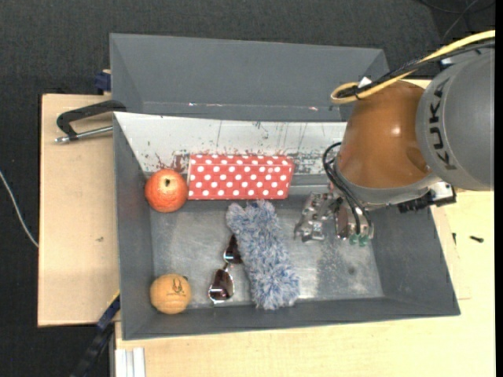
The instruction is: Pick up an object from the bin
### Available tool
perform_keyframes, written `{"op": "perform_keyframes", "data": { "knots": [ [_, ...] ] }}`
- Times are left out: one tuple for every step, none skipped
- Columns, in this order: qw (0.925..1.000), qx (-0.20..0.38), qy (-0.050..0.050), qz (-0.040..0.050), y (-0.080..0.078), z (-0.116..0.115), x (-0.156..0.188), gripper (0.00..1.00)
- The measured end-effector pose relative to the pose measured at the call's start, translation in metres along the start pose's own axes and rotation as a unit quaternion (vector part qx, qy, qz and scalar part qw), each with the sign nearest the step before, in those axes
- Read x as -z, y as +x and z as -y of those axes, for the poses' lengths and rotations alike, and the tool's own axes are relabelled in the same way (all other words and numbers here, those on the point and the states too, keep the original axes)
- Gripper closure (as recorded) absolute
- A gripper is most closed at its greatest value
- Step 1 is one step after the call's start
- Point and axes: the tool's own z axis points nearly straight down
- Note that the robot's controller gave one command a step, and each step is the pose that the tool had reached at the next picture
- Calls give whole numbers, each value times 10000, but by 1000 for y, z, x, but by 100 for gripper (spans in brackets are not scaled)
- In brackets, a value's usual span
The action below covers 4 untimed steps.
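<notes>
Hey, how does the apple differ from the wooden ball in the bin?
The apple is red-orange; the ball is tan with a dark mark. The apple looks slightly bigger than the ball. The apple lies at the back beside the dotted box; the ball lies in the front left corner, near the sunglasses. Both are round and on the bin's left.
</notes>
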Motion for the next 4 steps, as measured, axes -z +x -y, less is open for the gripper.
{"op": "perform_keyframes", "data": {
  "knots": [
    [10000, -4, 5, 1, 0, 0, 0, 0],
    [10000, -4, 6, 1, 0, 1, 0, 0],
    [9915, 1299, 25, 66, 19, -33, -87, 100],
    [9916, 1295, 24, 66, 19, -33, -87, 100]
  ]
}}
